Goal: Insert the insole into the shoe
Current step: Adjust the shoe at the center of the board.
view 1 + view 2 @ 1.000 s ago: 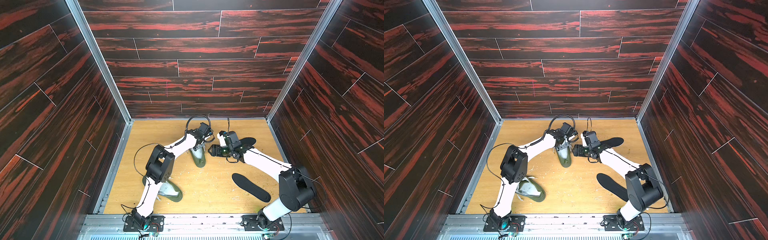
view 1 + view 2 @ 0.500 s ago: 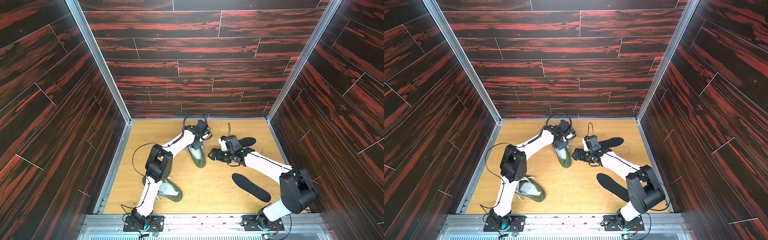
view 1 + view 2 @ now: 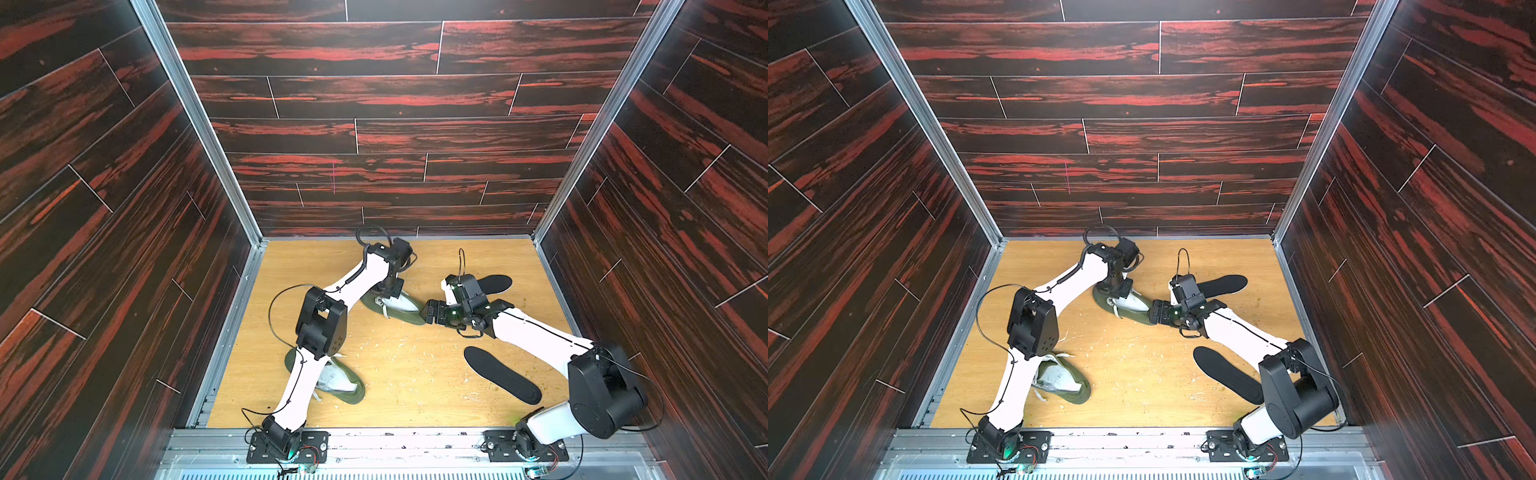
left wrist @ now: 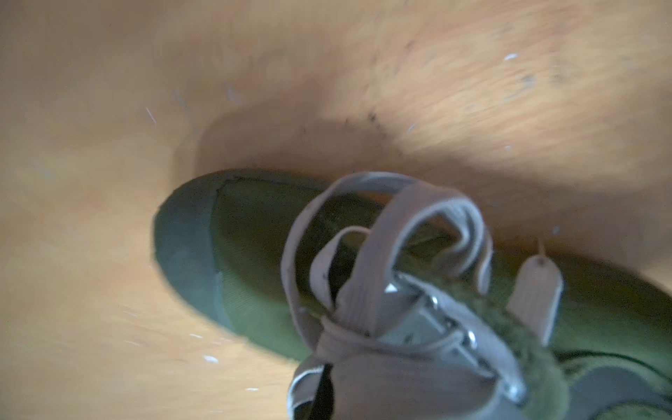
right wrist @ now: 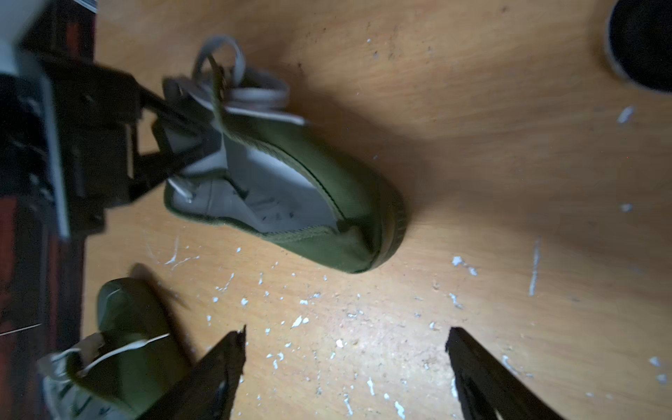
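Grip just made: left pincer (image 5: 194,143) has closed on the shoe (image 3: 401,308) by its laces; right pincer (image 5: 345,338) has spread wide.
We judge the shoe steadied for loading; insole (image 3: 500,374) lies untouched on the surface (image 3: 399,365) beside the right arm; left arm reaches far, wrist down; right forearm low, empty pincer facing the heel.

Green shoe (image 3: 401,307); black insole (image 3: 500,375) lies flat.

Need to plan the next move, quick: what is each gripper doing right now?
Left gripper: closed, pinching the shoe at its opening.
Right gripper: open, holding nothing.
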{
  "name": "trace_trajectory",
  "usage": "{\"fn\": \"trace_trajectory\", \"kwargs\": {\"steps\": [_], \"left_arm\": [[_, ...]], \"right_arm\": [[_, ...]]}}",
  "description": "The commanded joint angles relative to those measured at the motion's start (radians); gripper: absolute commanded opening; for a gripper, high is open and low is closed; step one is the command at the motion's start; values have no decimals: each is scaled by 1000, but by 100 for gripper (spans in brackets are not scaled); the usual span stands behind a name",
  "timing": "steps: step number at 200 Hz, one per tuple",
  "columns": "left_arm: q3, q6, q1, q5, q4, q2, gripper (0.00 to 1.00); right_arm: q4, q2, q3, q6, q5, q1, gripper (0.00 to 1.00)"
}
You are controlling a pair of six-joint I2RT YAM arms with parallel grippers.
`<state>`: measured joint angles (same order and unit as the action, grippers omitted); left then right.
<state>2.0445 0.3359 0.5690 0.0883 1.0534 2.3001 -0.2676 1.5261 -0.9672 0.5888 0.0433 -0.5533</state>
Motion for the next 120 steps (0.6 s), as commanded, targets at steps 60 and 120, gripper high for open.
{"fn": "trace_trajectory", "kwargs": {"steps": [60,120], "left_arm": [[-259,317,32,-36,-194,-216,4],[-316,356,34,-31,-245,-251,4]], "right_arm": [[-133,247,-224,-85,-154,-46,90],[-250,393,-365,-128,-315,-66,88]]}}
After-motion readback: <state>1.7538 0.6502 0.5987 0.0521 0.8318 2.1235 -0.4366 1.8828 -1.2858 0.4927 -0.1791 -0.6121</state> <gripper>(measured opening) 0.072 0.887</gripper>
